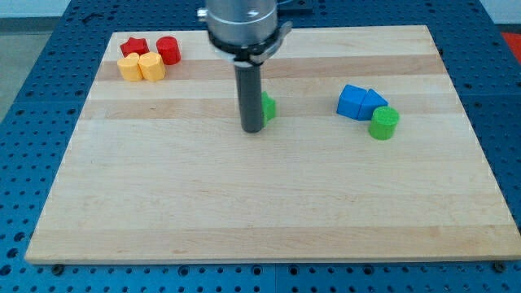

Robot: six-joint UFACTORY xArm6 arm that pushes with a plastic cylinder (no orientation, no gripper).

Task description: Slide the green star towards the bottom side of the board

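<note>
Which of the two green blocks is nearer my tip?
The green star, just right of my tip in the view; the green cylinder sits farther to the view's right beside the blue blocks.

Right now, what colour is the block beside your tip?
Green, mostly hidden behind my tip; camera view.

A pale wooden board [269, 203] lies on a blue perforated table [32, 106] — evenly lit.

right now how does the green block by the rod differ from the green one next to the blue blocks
The green block by the rod is mostly hidden behind my tip, so its shape cannot be made out; the green cylinder shows whole. The first sits mid-board, clear of other blocks; the cylinder sits toward the view's right, against the blue blocks. Both are the same bright green.
</note>
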